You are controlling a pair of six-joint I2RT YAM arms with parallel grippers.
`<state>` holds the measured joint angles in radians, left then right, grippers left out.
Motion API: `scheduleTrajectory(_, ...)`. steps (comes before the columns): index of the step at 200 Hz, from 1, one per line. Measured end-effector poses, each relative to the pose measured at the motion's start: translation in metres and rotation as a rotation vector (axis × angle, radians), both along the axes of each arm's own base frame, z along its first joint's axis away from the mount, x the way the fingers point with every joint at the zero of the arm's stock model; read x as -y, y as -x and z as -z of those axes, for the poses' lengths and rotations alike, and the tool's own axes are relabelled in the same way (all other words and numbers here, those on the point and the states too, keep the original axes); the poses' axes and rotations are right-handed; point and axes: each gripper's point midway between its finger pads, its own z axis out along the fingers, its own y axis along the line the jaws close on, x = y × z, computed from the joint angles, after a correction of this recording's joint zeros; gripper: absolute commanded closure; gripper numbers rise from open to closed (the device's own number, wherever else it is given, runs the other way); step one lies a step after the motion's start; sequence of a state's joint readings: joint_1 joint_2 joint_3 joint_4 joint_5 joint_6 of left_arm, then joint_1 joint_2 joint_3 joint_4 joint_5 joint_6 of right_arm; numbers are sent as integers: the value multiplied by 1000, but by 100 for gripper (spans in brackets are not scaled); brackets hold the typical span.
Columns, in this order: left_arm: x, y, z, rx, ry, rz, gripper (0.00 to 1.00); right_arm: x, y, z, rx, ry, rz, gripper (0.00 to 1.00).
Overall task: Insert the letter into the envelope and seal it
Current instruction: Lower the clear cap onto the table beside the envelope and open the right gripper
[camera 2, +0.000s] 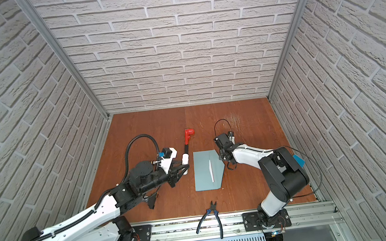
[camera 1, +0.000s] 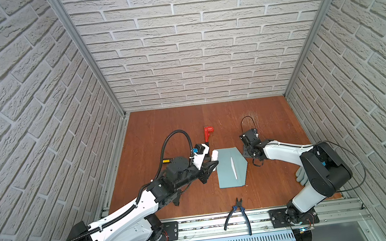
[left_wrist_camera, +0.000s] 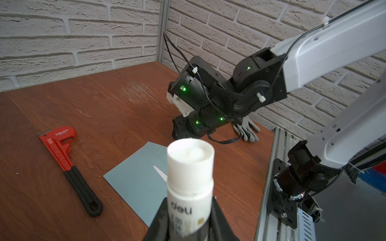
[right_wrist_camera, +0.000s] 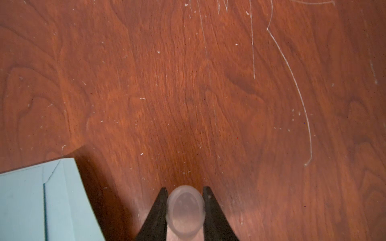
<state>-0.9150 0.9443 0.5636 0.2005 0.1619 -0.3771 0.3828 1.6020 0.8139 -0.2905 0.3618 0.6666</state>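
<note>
Your left gripper (left_wrist_camera: 189, 200) is clamped on the glue stick (left_wrist_camera: 190, 167), and your right gripper (right_wrist_camera: 185, 188) on a clear cap (right_wrist_camera: 185, 208). The envelope (camera 1: 227, 172) lies flat between them, just past the red wrench (camera 1: 207, 134) handle end, touching neither. Its long axis runs roughly parallel to the wrench, flap point facing away from it. Letter (camera 1: 234, 168): only a thin white sliver shows, along that axis. Table (camera 1: 162, 124) is bare beside the wrench head.

Lab booth: faux-brick walls (camera 1: 201, 37), aluminium frame (camera 1: 85, 54)

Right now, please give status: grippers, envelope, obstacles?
Left gripper shut on glue stick, uncapped. Right gripper shut on clear cap. Envelope flat, flap open, letter edge showing. Wrench lies apart.
</note>
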Motion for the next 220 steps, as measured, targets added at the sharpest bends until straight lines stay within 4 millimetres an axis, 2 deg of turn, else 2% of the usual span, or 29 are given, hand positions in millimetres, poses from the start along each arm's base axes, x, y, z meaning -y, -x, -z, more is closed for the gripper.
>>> scheduleTrajectory(95, 0, 0, 0, 1, 0, 0, 100, -1, 0, 1, 1, -9, 8, 66)
scheduleTrajectory(176, 0, 1, 2, -4, -8, 2, 100, -1, 3, 1, -10, -11, 4, 55)
scheduleTrajectory(202, 0, 1, 3, -7, -10, 4, 100, -1, 6, -16, 11, -23, -1, 54)
scheduleTrajectory(220, 0, 1, 3, -9, -8, 4, 100, -1, 3, -47, 70, -42, -5, 53)
